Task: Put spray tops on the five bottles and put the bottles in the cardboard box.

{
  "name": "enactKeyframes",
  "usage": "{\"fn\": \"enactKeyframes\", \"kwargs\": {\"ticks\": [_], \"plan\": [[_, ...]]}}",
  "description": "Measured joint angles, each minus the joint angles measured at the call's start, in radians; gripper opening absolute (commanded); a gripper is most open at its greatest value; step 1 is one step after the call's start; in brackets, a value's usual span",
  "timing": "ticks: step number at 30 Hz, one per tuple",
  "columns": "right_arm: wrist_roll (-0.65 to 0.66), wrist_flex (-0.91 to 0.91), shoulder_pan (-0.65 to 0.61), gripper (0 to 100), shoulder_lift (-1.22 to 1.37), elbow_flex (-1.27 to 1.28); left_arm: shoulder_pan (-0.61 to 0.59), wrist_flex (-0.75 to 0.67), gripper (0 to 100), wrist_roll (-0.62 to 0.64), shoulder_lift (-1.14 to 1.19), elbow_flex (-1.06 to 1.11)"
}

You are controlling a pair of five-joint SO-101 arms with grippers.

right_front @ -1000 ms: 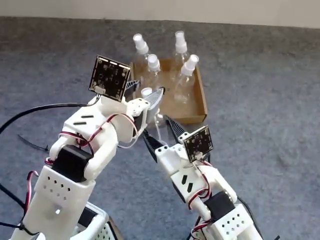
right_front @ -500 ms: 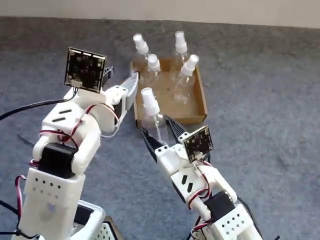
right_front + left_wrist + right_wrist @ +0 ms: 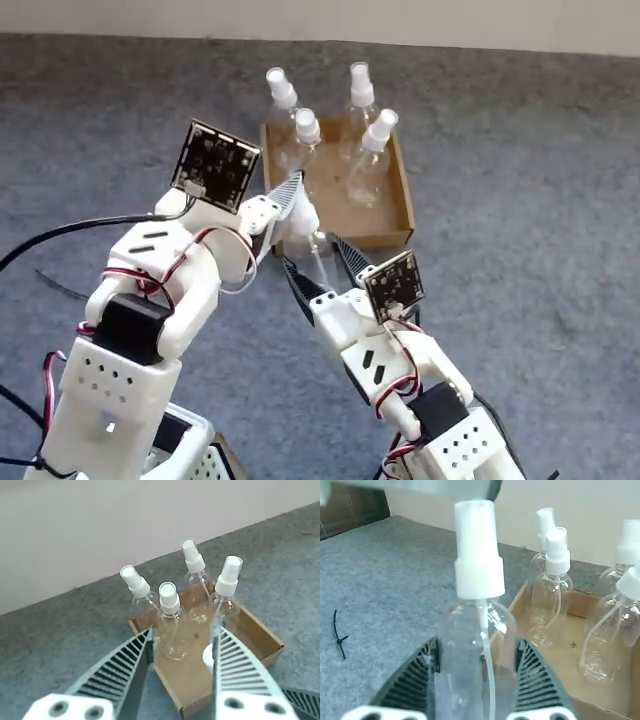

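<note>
My right gripper (image 3: pixel 315 255) is shut on a clear bottle (image 3: pixel 318 264) and holds it upright just in front of the cardboard box (image 3: pixel 405 190). A white spray top (image 3: pixel 477 550) sits on that bottle (image 3: pixel 470 645). Above it is my left gripper (image 3: pixel 297 200), open, with its right finger over the left side of the spray top (image 3: pixel 207 657). Several more clear bottles with white spray tops (image 3: pixel 169 597) stand in the box (image 3: pixel 255 630).
The table is covered in grey carpet. A black cable tie (image 3: pixel 339 637) lies on it to the left of the arms. A white perforated part of the left arm shows at the near left edge.
Half a second ago the left gripper had swung off to the left, away from the spray top; it is now back over it. The right arm and its bottle have stayed still.
</note>
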Motion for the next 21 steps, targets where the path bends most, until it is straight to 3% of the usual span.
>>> {"fn": "enactKeyframes", "kwargs": {"ticks": [3, 7, 11, 14, 21], "plan": [[0.000, 0.000, 0.000, 0.5, 0.000, -0.002, 0.002, 0.011, 18, 0.000, 0.008, -0.038], [0.026, 0.000, 0.012, 0.5, -0.002, 0.011, -0.032, 0.160, 18, -0.005, 0.009, -0.161], [0.061, -0.002, 0.054, 0.5, -0.002, 0.012, -0.164, 0.344, 18, -0.005, 0.008, -0.296], [0.061, -0.002, 0.092, 0.5, -0.002, 0.012, -0.245, 0.388, 18, -0.005, 0.006, -0.316], [0.061, -0.002, 0.115, 0.5, 0.064, -0.061, -0.281, 0.315, 19, 0.020, -0.167, 0.002]]}}
